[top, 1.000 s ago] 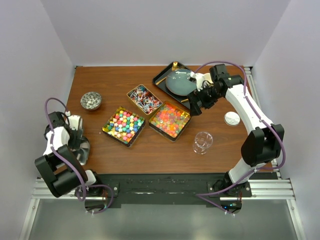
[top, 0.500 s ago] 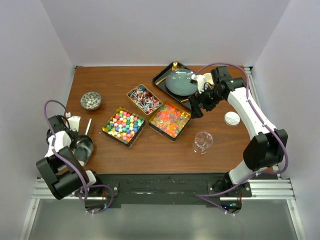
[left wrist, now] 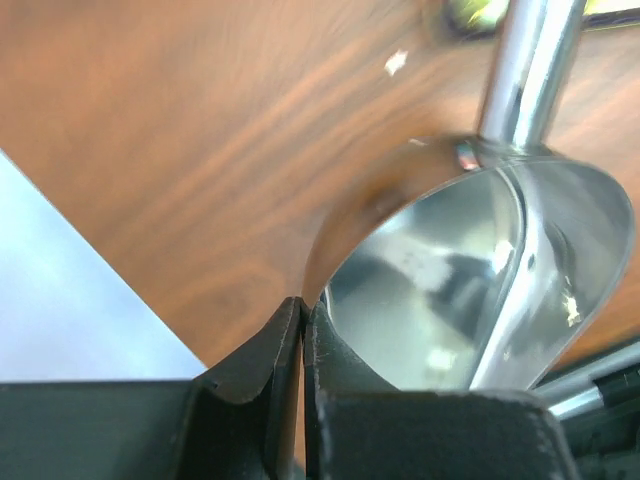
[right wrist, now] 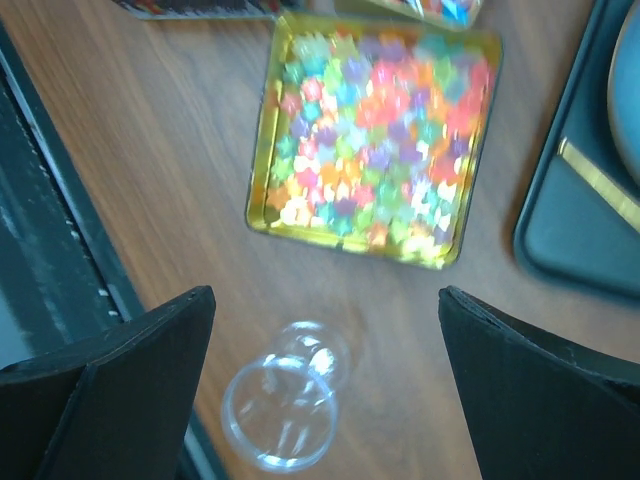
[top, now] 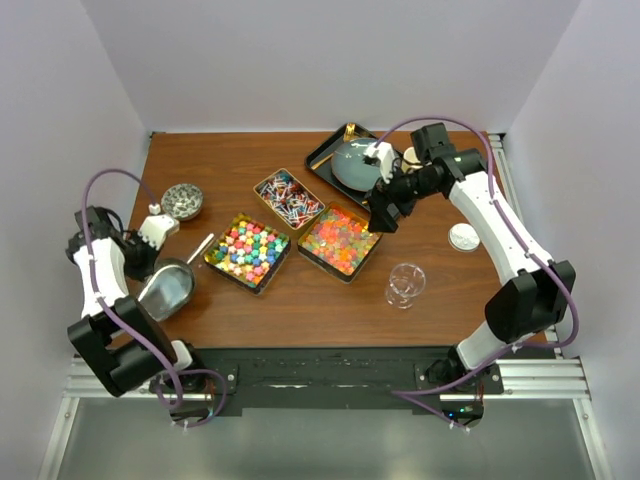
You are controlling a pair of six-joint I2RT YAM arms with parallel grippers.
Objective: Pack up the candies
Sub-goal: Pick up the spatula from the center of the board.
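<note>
Three gold tins [top: 320,263] at the centre of the table [top: 230,165] hold the candies: chunky multicoloured pieces [top: 247,250], orange-yellow-pink gummies [top: 340,240] and red-white-blue wrapped sweets [top: 288,198], none yet packed. The right gripper [right wrist: 325,292] hangs over the gummies with fingers spread wide and nothing between them, the empty glass jar [right wrist: 282,410] just beside the tin, apparently lining up the next move. Near the left edge, the left gripper [left wrist: 302,305] pinches the rim of an empty metal scoop [left wrist: 450,280], likely readying it for ladling.
</note>
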